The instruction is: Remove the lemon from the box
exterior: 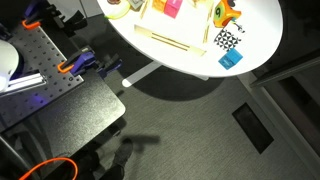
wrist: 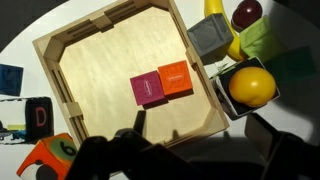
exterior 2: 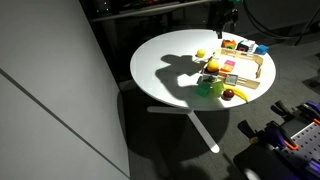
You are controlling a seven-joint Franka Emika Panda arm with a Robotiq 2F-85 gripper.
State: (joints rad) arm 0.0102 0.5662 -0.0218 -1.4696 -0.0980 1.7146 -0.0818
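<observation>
In the wrist view the pale wooden box [wrist: 105,55] holds a pink block [wrist: 148,89] and an orange block [wrist: 176,77]. An orange-yellow fruit [wrist: 251,85] lies outside the box, just past its right wall, on a small black-and-white block. My gripper [wrist: 200,150] hangs high above the box's near edge; its dark fingers are spread, with nothing between them. The box also shows in both exterior views [exterior: 175,42] [exterior 2: 250,75]. The lemon shows as a yellow spot on the bare table. The gripper [exterior 2: 224,16] is above the table's far side.
A grey cube [wrist: 210,40], a banana [wrist: 214,10], a dark red fruit [wrist: 246,12] and a green object [wrist: 262,36] crowd the box's right side. A blue cube [wrist: 9,78] and an orange toy [wrist: 50,155] sit on its left. The round white table [exterior 2: 165,60] drops off all round.
</observation>
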